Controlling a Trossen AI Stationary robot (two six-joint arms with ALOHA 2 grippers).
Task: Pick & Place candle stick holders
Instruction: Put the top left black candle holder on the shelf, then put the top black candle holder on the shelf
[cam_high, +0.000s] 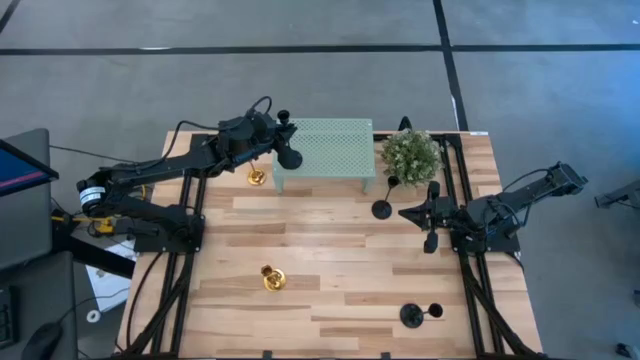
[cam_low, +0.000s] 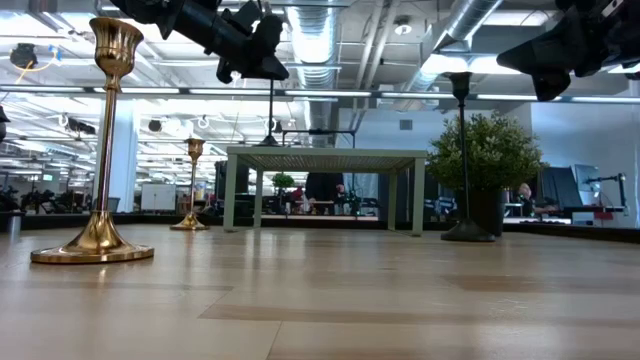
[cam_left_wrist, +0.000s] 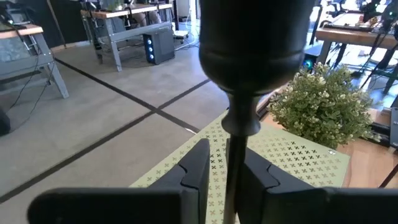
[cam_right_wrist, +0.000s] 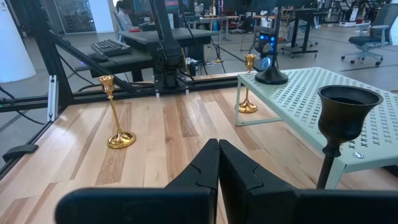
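Five candlestick holders are what I count from overhead: three black and two gold. One black candlestick holder (cam_high: 289, 157) stands upright on the near-left corner of the mint-green perforated stand (cam_high: 330, 142), its thin stem between the fingers of my left pincer (cam_high: 283, 128). Through the left wrist camera those fingers sit just either side of the stem with slight gaps, so I read them as slightly parted, loosely around the stem, though I cannot tell whether they touch it. A second black holder (cam_high: 383, 207) stands on the table (cam_high: 340, 290) in front of the potted plant (cam_high: 410, 153), just beside my right pincer (cam_high: 407, 213), whose fingers are pressed together on nothing. The third black holder (cam_high: 412, 315) stands well apart, near the table's front right edge. One gold holder (cam_high: 257, 177) stands on the table just left of the stand's front leg; the other gold holder (cam_high: 272, 278) stands alone toward the front left. Between my two pincers, the stand and plant crowd the back of the table.
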